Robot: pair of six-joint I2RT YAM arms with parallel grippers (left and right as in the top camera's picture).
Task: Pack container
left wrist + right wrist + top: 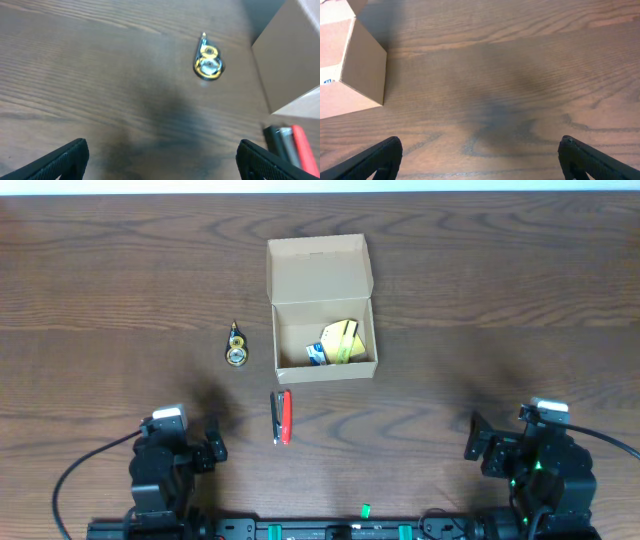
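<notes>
Both arms sat folded at the near edge of the table [500, 300]. The left gripper [213, 442] and the right gripper [478, 440] were low over the wood, each with fingers spread wide and holding nothing. The cardboard box [318, 270] stood open mid-table between them, its lid flap tipped back, with yellow and blue items [338, 345] inside. A small yellow object [236, 347] lay to its left, and a red-and-black tool [282, 417] lay just in front.

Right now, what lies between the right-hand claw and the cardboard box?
Nothing but bare table between the right gripper and the container; the overhead view shows it, the right wrist view too.
</notes>
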